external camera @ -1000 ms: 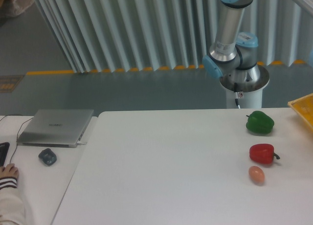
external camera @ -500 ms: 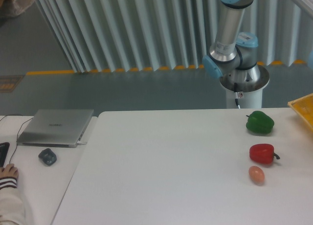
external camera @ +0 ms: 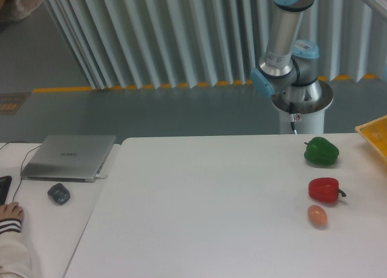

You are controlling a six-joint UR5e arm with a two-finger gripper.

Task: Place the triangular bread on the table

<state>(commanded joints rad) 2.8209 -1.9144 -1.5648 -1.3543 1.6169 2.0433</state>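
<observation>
While my arm (external camera: 284,42) rises from its base behind the table (external camera: 199,211), my gripper and the triangular bread are out of view, so I cannot tell its state. Near the right edge lie a green pepper (external camera: 321,151), red pepper (external camera: 325,190) and egg (external camera: 317,216), with a yellow tray (external camera: 376,133) corner beyond.

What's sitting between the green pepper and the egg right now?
The red pepper lies between the green pepper and the egg on the table, apart from both, as the fixed camera shows.
</observation>
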